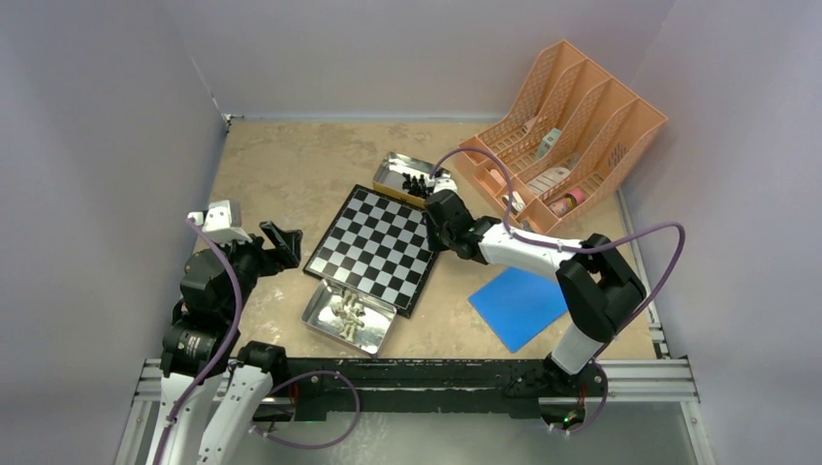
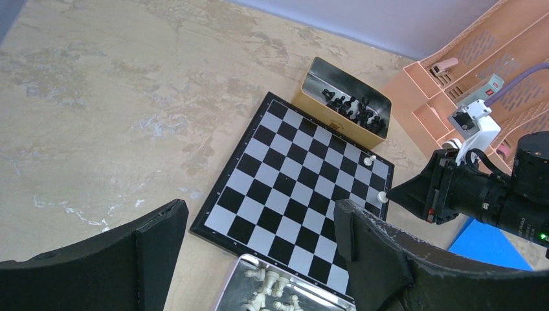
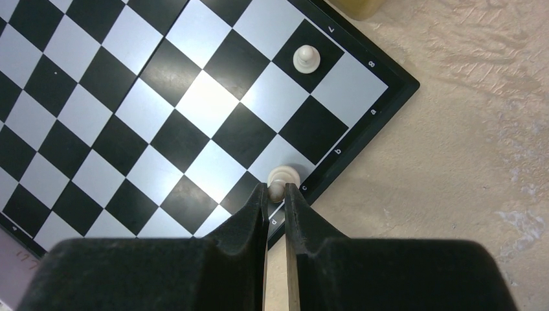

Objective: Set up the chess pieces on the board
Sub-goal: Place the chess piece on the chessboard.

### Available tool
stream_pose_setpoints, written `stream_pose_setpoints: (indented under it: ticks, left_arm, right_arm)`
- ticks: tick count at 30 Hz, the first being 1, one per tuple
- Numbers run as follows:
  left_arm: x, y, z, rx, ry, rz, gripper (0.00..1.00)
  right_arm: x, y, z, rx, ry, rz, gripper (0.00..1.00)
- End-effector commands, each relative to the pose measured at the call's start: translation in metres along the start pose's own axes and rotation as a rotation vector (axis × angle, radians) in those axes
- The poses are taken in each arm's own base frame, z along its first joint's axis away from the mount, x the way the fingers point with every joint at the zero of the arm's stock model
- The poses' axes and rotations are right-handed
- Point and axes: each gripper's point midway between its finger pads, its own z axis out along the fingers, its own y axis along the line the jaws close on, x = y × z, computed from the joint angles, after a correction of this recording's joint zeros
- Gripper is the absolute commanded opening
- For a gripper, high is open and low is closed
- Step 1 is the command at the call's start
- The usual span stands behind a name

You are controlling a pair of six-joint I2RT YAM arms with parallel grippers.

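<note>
- Near the middle of the table (image 1: 281,165): board (image 1: 373,247), flat, set cornerwise to the arms.
- At the board's right edge: right gripper (image 3: 277,192), narrow, closed from both sides on the head of a white piece (image 3: 283,175).
- Under that piece: the edge square by the letter c, third from the corner. Cannot tell whether the base rests on the board or sits just above it.
- Also on the board: one pawn (image 3: 306,58), cream, upright, on a black edge square next to the same corner, apart from the gripper.
- Just beside the board's far corner: far tin (image 1: 393,163), shiny, with black pieces (image 2: 353,110) crowded at one end.
- Against the board's near edge: near tin (image 1: 320,325), with white pieces (image 1: 347,312) in a loose jumble, some on their sides.
- Off the board's left corner, above bare table: left gripper (image 2: 257,217), wide open, nothing between its fingers (image 2: 155,243), aimed toward the board.
- Right of the board, near the right arm: blue square (image 1: 519,305), flat on the table, apart from board and tins.
- At the far right: rack (image 1: 582,107), orange, slotted, leaning back, small items in its compartments, too small to name.
</note>
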Motion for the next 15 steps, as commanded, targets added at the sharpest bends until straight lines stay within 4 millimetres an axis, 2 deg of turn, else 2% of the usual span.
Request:
stream_pose_setpoints:
  ticks: [1, 15]
  left_arm:
    - [-0.0129, -0.0039, 0.001, 0.015, -0.051, -0.001, 0.83]
    - [-0.0133, -0.0022, 0.0005, 0.005, -0.054, -0.008, 0.83]
  right_arm:
    - [-0.0045, 0.0017, 0.0024, 0.001, -0.022, 0.012, 0.14]
    - [0.0005, 0.0032, 0.0085, -0.005, -0.01, 0.002, 0.15]
